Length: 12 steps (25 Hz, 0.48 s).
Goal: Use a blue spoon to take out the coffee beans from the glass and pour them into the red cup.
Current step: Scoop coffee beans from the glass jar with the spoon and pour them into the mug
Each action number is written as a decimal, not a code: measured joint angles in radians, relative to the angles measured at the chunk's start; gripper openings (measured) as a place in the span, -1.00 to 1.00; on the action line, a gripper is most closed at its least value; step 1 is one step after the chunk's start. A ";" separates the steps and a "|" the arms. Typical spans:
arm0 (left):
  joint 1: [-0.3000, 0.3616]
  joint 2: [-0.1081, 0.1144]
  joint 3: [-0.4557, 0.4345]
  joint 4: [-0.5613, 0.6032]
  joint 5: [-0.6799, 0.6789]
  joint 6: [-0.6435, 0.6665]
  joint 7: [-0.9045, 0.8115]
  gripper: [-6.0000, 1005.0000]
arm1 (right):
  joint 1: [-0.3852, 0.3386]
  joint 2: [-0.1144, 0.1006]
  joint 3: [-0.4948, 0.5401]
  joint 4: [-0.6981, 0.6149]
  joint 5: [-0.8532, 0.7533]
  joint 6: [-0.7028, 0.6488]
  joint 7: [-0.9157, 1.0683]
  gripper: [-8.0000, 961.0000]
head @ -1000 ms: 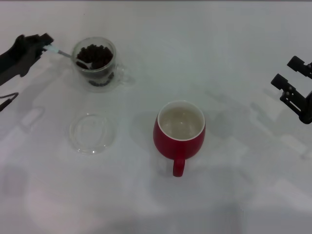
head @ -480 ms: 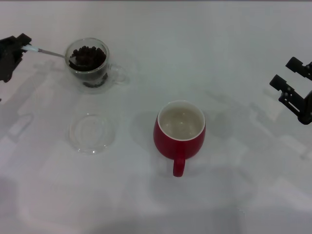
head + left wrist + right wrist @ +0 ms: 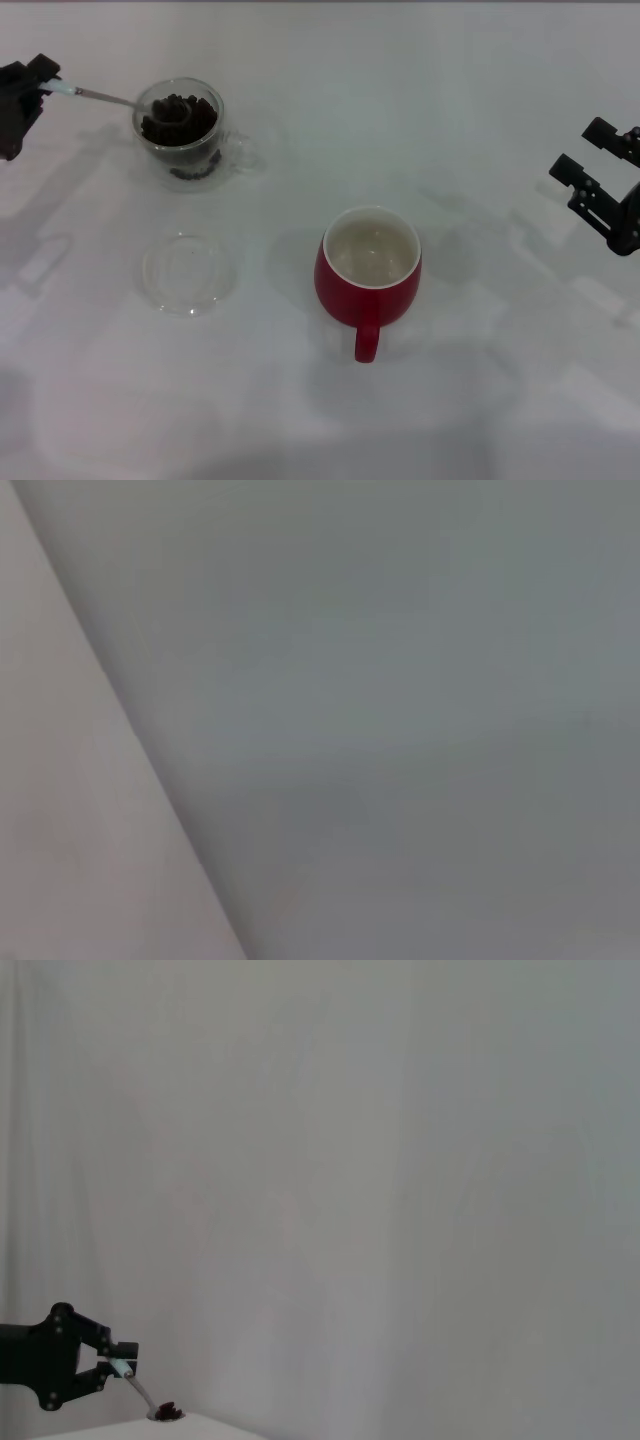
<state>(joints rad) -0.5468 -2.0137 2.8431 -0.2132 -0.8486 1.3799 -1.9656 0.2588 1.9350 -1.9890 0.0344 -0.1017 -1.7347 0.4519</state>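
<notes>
White table (image 3: 480,120): glass (image 3: 182,140), saucer (image 3: 190,272), red cup (image 3: 367,280).

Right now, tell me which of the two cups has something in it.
The glass, far left beside the left gripper, holds the coffee beans, with the blue spoon dipped in. The red cup shows only a bare cream inside.

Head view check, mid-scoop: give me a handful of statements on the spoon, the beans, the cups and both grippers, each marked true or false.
1. The left gripper holds the blue spoon by its handle. True.
2. The spoon's bowl is over the red cup. False: it is at the glass, among the coffee beans.
3. The red cup already has beans in it. False: its cream inside shows none.
4. The right gripper is off at the right edge, holding nothing. True.
5. The clear saucer sits under the glass. False: it lies apart, nearer the robot.
</notes>
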 joint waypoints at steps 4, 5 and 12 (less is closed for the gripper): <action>-0.020 0.000 0.001 0.008 0.049 0.037 0.000 -0.74 | 0.001 0.006 0.001 -0.007 0.005 -0.003 -0.029 0.13; -0.029 0.000 0.001 0.011 0.065 0.050 0.000 -0.74 | 0.002 0.008 0.002 -0.008 0.005 -0.003 -0.035 0.13; -0.090 -0.002 0.001 0.050 0.172 0.123 0.000 -0.74 | 0.013 0.012 0.003 -0.009 0.006 -0.008 -0.052 0.13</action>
<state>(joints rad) -0.6367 -2.0153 2.8441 -0.1632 -0.6762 1.5027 -1.9660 0.2715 1.9465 -1.9864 0.0256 -0.0956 -1.7423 0.4000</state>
